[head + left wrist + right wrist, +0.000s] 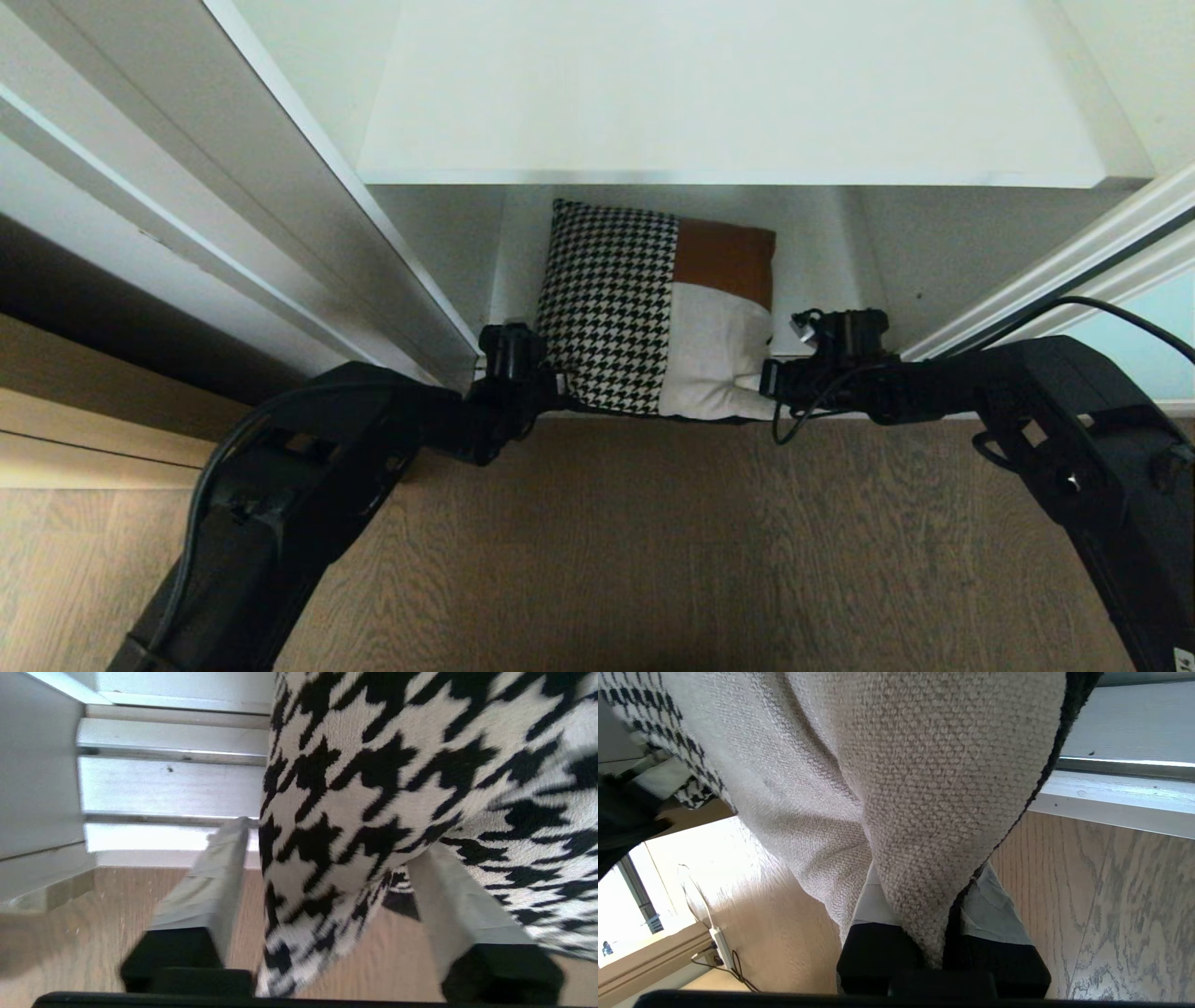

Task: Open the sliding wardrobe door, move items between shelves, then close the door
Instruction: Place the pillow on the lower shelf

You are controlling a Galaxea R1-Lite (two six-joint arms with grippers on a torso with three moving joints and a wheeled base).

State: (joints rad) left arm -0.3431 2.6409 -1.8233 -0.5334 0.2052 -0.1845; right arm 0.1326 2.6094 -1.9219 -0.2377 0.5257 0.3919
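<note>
The square cushion [658, 313], half black-and-white houndstooth weave, half a brown patch over a cream patch, sits on the plain white lower shelf [812, 266] of the wardrobe, its near edge overhanging toward the grey-brown wood-grain floor [653, 541]; it looks light, soft and easily crushed (the cream fabric bunches where it is pinched), so I judge the two near corners the sensible places to take hold. The right gripper [931, 905] is clamped tight on the cream corner, a fold of cloth squeezed between its taped fingers [994, 910]; the left gripper [327, 891] stands with its jaws apart, the houndstooth corner lying loosely between them, one finger [210, 882] clear of the fabric, the other partly hidden behind it. The frosted pale sliding door [1158, 327] stands aside beyond the right gripper.
</note>
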